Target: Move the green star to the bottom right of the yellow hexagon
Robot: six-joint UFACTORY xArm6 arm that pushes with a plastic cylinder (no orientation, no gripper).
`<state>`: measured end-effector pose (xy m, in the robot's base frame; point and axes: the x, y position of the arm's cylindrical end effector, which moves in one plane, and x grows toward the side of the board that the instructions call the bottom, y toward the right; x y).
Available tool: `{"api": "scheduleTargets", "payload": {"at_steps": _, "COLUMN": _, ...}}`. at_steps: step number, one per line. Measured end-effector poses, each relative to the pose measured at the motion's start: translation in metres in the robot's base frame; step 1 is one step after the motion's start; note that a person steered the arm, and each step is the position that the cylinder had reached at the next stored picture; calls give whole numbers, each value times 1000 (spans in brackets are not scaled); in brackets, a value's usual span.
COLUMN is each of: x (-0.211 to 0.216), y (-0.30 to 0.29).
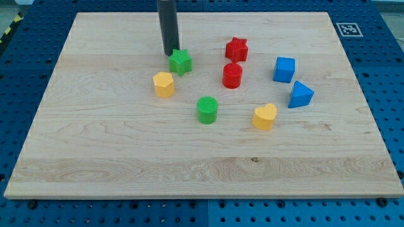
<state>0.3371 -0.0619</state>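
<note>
Contact is seen between my tip (171, 53) and the green star's (180, 62) upper-left edge. Yellow hexagon (163, 84) is placed just below-left. No pincer is fitted, so its state cannot be told.

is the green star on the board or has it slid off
On the board. The green star sits flat on the wooden board, well inside its edges, up and right of the yellow hexagon, with my tip at its upper-left side.

Star (180, 62) upper-right of hexagon (163, 84) (close)
</note>
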Motion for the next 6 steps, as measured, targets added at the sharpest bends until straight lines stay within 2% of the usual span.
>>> {"api": "scheduleTargets", "payload": {"at_steps": 3, "x": 47, "y": 70}}
{"api": "scheduleTargets", "payload": {"at_steps": 5, "x": 78, "y": 81}}
{"api": "scheduleTargets", "payload": {"at_steps": 6, "x": 68, "y": 103}}
